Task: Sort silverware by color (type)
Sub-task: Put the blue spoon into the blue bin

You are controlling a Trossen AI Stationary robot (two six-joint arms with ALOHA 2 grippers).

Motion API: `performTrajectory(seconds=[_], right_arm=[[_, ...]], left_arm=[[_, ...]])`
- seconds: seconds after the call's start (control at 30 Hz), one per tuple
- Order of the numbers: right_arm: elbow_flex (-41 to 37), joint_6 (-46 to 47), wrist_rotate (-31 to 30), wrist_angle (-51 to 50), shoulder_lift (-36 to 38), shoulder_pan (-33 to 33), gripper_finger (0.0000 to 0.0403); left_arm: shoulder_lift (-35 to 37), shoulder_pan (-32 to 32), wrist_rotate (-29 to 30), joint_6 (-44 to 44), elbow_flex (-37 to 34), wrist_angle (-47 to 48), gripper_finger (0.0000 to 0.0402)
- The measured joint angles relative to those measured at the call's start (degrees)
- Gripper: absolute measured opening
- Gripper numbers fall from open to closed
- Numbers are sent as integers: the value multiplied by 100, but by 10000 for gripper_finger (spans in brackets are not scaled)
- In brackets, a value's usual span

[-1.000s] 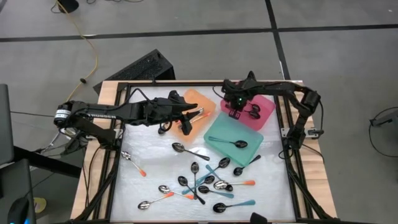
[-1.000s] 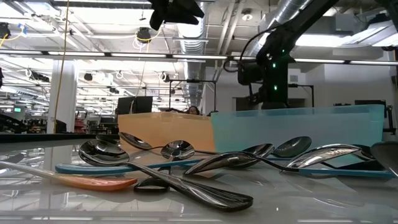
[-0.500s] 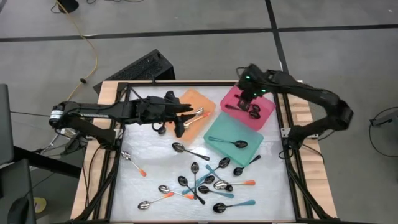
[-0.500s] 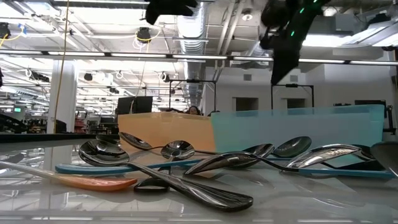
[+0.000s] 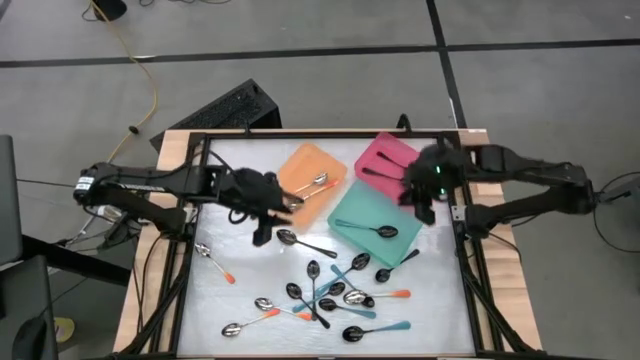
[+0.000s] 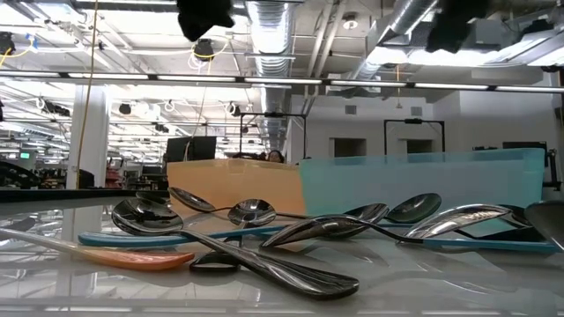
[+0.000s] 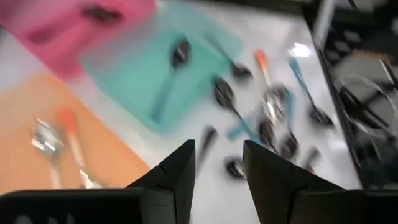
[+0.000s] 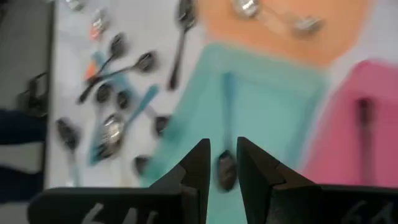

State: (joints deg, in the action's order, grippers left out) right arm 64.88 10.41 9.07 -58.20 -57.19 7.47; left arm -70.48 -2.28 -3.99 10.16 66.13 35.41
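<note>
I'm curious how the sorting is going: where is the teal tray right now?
In the high view, the teal tray sits right of the table's centre, between the orange tray and the pink tray, with one spoon lying inside it.

Spoons (image 6: 264, 224) lay heaped across the lower frame, an orange tray (image 6: 233, 185) and a teal tray (image 6: 423, 180) behind them, dark arm parts along the top edge.

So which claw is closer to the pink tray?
Right. The right claw hovers at the pink tray's edge, by the teal tray. The left claw is farther, beyond the orange tray.
</note>
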Motion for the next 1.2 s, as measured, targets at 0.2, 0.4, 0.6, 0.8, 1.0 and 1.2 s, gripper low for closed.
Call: performTrajectory(seconds=[0.2, 0.4, 0.6, 0.8, 1.0, 1.2], right_arm=[[-497, 864, -352, 77, 86, -1282, 88], [-859, 1057, -487, 493, 10, -2297, 88], [-972, 1511, -647, 649, -315, -3236, 88], [-972, 2339, -962, 1262, -957, -4190, 88], [-970, 3270, -1242, 2219, -1875, -4886, 88], [-970, 3662, -1293, 3015, -2820, -5097, 88]], left_arm=[[-83, -711, 72, 285, -4, 390, 119], [-362, -1233, 655, 818, -2, 16, 119], [-921, -1599, 827, 1315, -2, -783, 119], [-1268, -1971, 680, 1459, -2, -1296, 119], [-1147, -2295, 680, 1459, -2, -1192, 119], [-999, -2719, 789, 1464, -2, -1186, 119]])
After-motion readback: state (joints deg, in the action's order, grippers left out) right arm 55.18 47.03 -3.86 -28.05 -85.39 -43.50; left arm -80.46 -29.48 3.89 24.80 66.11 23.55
